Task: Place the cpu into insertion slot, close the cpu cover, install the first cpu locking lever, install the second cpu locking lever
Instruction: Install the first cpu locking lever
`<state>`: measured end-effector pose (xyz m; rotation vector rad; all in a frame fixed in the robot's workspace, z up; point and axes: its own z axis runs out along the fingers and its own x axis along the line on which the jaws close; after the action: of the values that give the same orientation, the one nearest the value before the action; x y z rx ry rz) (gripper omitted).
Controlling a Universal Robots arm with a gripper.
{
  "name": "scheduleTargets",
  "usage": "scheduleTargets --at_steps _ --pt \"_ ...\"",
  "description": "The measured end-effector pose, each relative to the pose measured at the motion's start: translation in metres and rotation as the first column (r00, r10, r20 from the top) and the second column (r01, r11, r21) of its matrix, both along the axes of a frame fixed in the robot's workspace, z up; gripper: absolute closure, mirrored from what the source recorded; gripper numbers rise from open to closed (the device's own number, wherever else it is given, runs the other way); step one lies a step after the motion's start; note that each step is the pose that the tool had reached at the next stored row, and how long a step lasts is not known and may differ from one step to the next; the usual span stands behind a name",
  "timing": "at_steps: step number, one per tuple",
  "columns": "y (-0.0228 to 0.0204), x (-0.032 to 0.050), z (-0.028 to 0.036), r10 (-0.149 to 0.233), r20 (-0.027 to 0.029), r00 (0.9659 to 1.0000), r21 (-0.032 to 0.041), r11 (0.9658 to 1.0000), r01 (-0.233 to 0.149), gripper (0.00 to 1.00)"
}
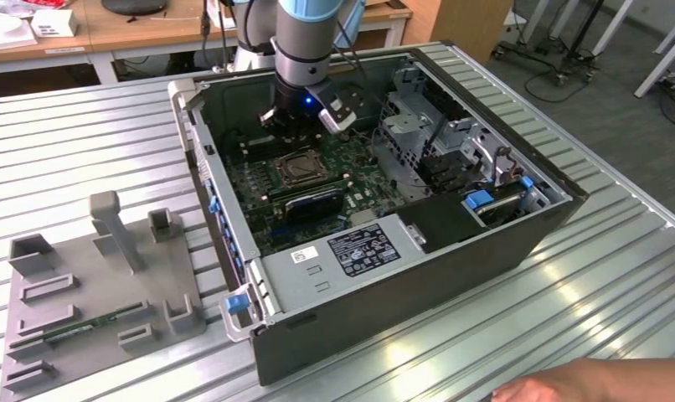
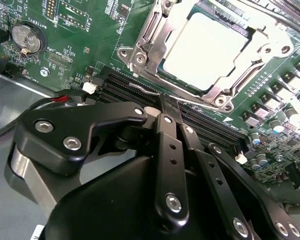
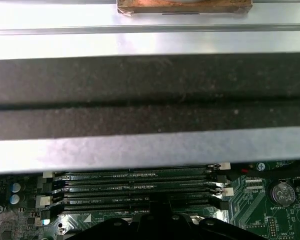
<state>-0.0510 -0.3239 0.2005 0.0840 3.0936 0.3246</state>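
Jaws pressed together on nothing, as far as the second wrist view lets you judge: the two black fingertips [image 2: 168, 105] meet just above the long black memory slots [image 2: 135, 85], near the socket and touching none of it. The cpu [image 2: 205, 47] is seated in the insertion slot [image 1: 298, 170], its pale square top showing through the cut-out centre of the cpu cover [image 2: 265, 44], which lies flat over it. By how things lie, your first two steps look done and you are on the locking levers. Bright metal runs along the socket's edges, but you cannot tell which of it is lever, nor whether either lever is hooked down.

Lever work calls for a fine touch: a closed tip set on the thin rod, then a push down and sideways so it tucks under its catch. Put no weight on the cover or on the green circuit board [image 2: 80, 50] around it. In the exterior view the arm [image 1: 304, 42] reaches down into the open computer case [image 1: 427, 276] on the slatted desk [image 1: 103, 134], and a hand [image 1: 589, 381] is at the desk's near edge, well apart from the work
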Motion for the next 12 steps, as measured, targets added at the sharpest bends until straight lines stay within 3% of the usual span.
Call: scheduleTargets --at_steps 12 --pt "-0.0023 0.0001 -0.0015 0.0 -0.0001 1.0 -0.0002 1.0 0.0 0.89"
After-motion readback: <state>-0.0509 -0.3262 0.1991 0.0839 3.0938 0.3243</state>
